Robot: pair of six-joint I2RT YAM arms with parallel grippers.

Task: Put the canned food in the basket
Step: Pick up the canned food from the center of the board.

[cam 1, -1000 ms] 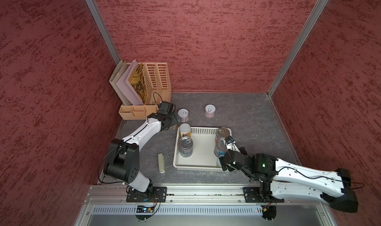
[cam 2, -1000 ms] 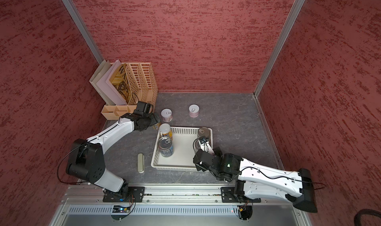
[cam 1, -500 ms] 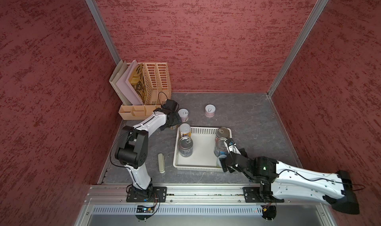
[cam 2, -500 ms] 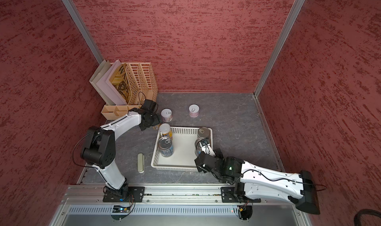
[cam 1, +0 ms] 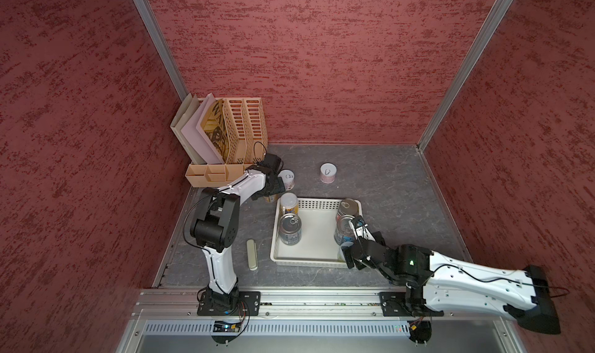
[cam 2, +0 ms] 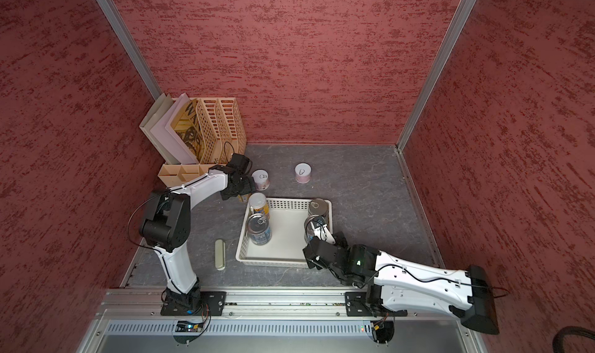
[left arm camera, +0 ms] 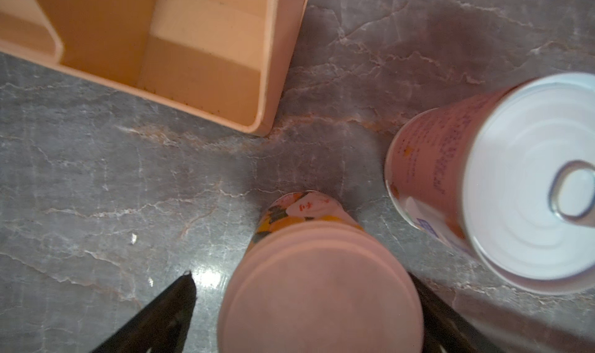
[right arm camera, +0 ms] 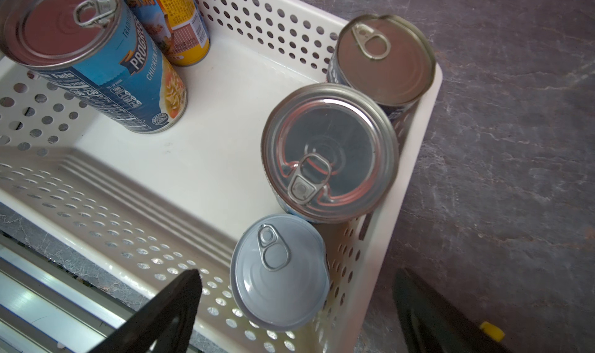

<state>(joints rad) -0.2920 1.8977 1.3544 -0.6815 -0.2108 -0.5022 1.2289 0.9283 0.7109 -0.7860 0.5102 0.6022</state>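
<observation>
One orange can (left arm camera: 322, 296) stood upright between the left claw's (left arm camera: 301, 275) wide-open jaws — nothing gripped — left of the basket's (cam 1: 318, 203) far-left corner; right claw (right arm camera: 296, 274) hung open, empty.

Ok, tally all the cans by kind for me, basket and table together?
Tall metal-topped cans: 3
Yellow-labelled cans: 2
Short pale-topped tins: 3
Total: 8
</observation>
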